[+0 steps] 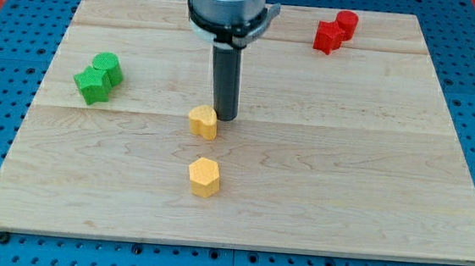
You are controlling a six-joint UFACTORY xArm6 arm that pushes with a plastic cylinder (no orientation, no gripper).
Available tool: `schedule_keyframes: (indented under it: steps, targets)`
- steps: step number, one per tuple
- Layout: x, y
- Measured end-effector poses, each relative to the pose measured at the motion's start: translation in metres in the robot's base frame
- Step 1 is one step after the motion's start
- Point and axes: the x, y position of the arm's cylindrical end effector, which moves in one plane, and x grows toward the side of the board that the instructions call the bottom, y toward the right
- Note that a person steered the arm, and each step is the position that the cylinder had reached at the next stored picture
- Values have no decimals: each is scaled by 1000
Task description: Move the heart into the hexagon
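My tip (225, 117) is resting on the desk (344, 175) at the lower end of a straight dark rod, which is hanging down from a grey round mount at the view's top. There is no claw on this arm, so nothing is opening, closing or holding; the rod is only touching what it pushes. My tip is sitting just at the upper right edge of the yellow heart (204, 122), touching it or very nearly so. The yellow hexagon (204, 177) is lying below the heart, toward the view's bottom, apart from it with bare wood between them. A green block (98, 78) is sitting well off to the view's left, and a red block (335, 32) is lying near the top right. The desk is a pale wooden board with long grain lines, lying on a blue perforated surface showing around all its edges.
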Motion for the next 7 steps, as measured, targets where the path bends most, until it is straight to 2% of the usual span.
schedule_keyframes:
  steps: [1, 2, 4, 5, 6, 7]
  targets:
    - [14, -31]
    - [27, -34]
    - [28, -93]
    - [14, -110]
    - [18, -152]
    - [44, -142]
